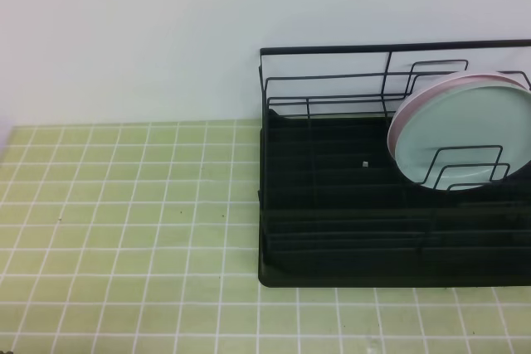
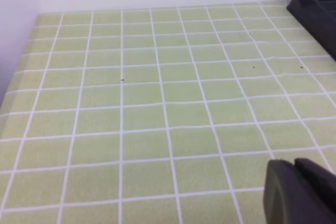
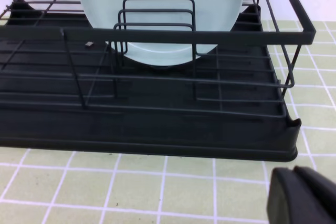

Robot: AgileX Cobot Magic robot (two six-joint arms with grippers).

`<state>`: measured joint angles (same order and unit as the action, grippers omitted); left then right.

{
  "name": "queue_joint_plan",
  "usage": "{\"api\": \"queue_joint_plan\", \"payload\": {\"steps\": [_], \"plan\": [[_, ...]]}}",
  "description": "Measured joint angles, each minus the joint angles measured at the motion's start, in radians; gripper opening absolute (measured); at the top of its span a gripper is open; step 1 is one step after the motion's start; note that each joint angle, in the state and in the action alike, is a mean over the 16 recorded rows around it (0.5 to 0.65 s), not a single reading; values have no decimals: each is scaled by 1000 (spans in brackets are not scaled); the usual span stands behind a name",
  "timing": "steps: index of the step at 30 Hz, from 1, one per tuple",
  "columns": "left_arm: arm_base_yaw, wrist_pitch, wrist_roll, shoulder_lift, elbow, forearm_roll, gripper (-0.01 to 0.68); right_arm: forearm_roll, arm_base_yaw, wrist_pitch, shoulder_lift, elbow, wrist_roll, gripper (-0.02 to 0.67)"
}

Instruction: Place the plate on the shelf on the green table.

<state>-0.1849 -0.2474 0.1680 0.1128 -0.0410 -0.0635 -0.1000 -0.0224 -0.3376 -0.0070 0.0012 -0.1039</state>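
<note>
Nearest, both end effectors, left point(image 2: 299, 192) and right point(image 3: 302, 198), sit low at 5 o'clock in their wrist views, jaws closed, empty. Beyond: green-tiled worktop point(image 1: 124, 205). Far, approx 2 o'clock: plate point(image 1: 473, 138) upright in shelf point(image 1: 332, 230) dividers, pink plate point(image 1: 431, 93) behind. Prob rigid, smooth, slippery, breakable; grip exposed top rim, between wires.

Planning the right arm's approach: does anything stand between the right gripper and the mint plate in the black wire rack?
Yes. In the right wrist view, the black wire dish rack's front rail and upright divider loops cross in front of the round pale mint plate, which stands in the rack. The shut right gripper sits over the yellow-green tiled table outside it.
</note>
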Motion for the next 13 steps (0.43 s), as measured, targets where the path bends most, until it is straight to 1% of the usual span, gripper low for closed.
{"api": "queue_joint_plan", "payload": {"steps": [13], "plan": [[0,0,-3,0,0,0,-2,0,0,0,0,0,0,-2]]}}
